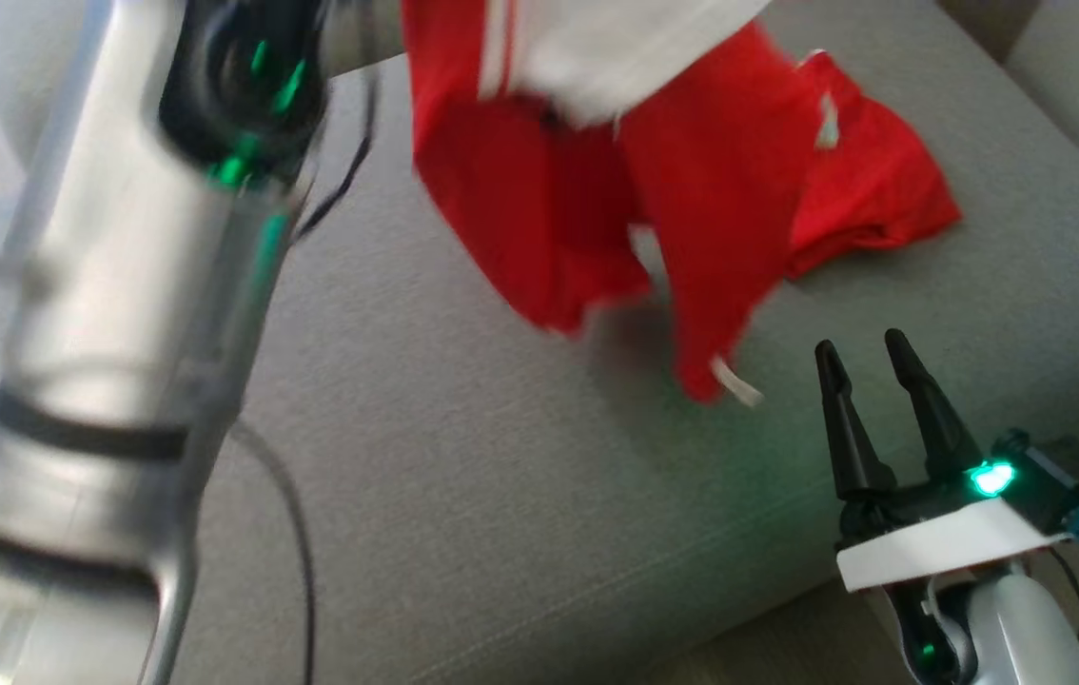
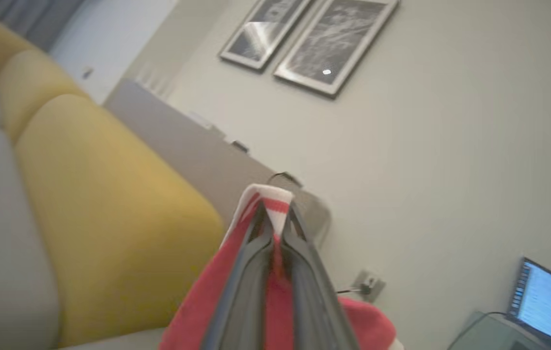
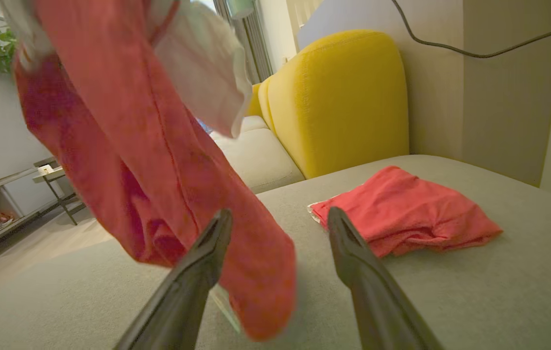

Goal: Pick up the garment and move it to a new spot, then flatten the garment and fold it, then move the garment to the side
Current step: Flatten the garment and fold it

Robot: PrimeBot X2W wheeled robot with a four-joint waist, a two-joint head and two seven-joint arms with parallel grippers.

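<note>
Garment (image 1: 711,171), red with white trim, hangs above the grey sofa seat (image 1: 463,476), its striped edge pinched in the left gripper (image 2: 275,218) for carrying. Right gripper (image 1: 861,342) hovers nearby, fingers spread and empty.

Red garment (image 1: 520,209), white trim, hangs bunched in air; probably shorts.

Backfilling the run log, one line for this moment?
phase: lift | left gripper: shut on red garment | right gripper: open, empty | second red garment: lying on grey cushion
</note>
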